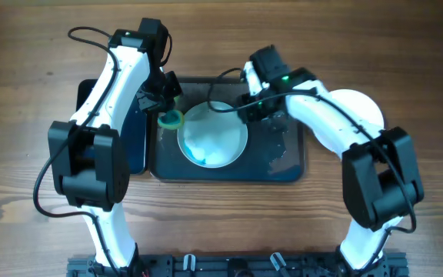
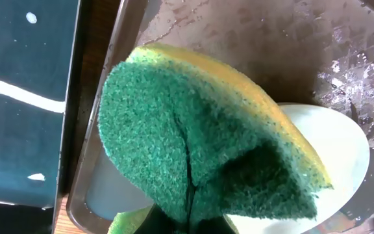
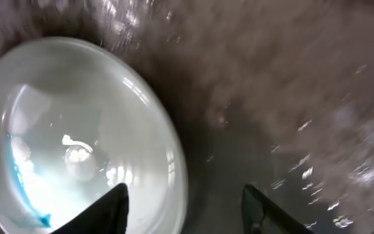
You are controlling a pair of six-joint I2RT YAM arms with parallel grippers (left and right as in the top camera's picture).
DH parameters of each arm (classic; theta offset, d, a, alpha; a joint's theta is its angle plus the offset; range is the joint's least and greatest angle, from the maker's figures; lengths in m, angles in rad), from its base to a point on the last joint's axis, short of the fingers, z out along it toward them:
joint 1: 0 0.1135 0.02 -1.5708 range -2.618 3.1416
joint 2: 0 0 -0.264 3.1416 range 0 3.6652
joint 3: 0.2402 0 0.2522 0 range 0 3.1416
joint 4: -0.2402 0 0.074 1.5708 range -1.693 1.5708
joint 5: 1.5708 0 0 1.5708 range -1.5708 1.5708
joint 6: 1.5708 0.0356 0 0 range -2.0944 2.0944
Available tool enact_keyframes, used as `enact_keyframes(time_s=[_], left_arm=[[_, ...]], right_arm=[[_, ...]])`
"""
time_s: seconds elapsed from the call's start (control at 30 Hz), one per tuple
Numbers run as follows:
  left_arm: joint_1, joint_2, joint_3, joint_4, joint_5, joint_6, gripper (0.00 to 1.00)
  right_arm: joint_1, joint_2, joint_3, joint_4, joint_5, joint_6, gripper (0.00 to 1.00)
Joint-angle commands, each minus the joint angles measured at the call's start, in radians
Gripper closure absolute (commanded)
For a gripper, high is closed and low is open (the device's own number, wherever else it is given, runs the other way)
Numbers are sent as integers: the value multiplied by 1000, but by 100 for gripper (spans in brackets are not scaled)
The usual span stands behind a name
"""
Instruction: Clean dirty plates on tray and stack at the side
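A pale plate (image 1: 212,135) with a blue smear lies on the dark tray (image 1: 287,165); it also shows in the right wrist view (image 3: 76,130) and the left wrist view (image 2: 343,149). A second plate (image 1: 358,108) lies on the table right of the tray, partly under my right arm. My left gripper (image 1: 166,108) is shut on a green and yellow sponge (image 2: 200,136) at the plate's left edge. My right gripper (image 3: 184,211) is open, its fingers either side of the plate's right rim (image 1: 248,108).
A smaller glossy black tray (image 1: 133,142) lies left of the big tray, under my left arm. The big tray's floor is wet (image 3: 291,97). Bare wooden table surrounds both trays.
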Motion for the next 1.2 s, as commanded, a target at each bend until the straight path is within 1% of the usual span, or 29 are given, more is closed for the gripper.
enact_keyframes(time_s=[0.0, 0.07, 0.13, 0.2, 0.37, 0.6, 0.77, 0.87, 0.97, 1.0, 1.1, 1.13, 1.17], left_arm=[[0, 0, 9, 7, -6, 13, 96], [0, 0, 9, 7, -6, 13, 96], [0, 0, 9, 7, -6, 13, 96], [0, 0, 9, 6, -6, 13, 96], [0, 0, 9, 6, -6, 13, 96], [0, 0, 9, 6, -6, 13, 96], [0, 0, 9, 6, -5, 13, 96], [-5, 0, 9, 7, -5, 12, 96], [-17, 0, 9, 7, -5, 12, 96], [-21, 0, 9, 7, -5, 12, 96], [-39, 0, 9, 7, -6, 0, 96], [-43, 0, 9, 7, -6, -18, 96], [-51, 0, 9, 7, -6, -36, 96]], right_arm=[[-20, 42, 4, 49, -102, -122, 53], [-18, 73, 4, 65, -164, -124, 54], [-14, 113, 4, 75, -209, -120, 57], [-12, 141, 4, 91, -209, -94, 60], [-13, 146, 4, 130, -203, -28, 66], [9, 159, 4, 119, -137, 91, 96], [24, 159, 4, 106, -137, 156, 96], [23, 155, 4, 75, -108, 240, 95], [23, 129, 4, 0, 34, 414, 96], [23, 115, 4, -41, 105, 500, 96], [23, 74, 4, -137, 261, 691, 96], [23, 68, 4, -145, 293, 705, 96], [23, 67, 4, -138, 302, 690, 96]])
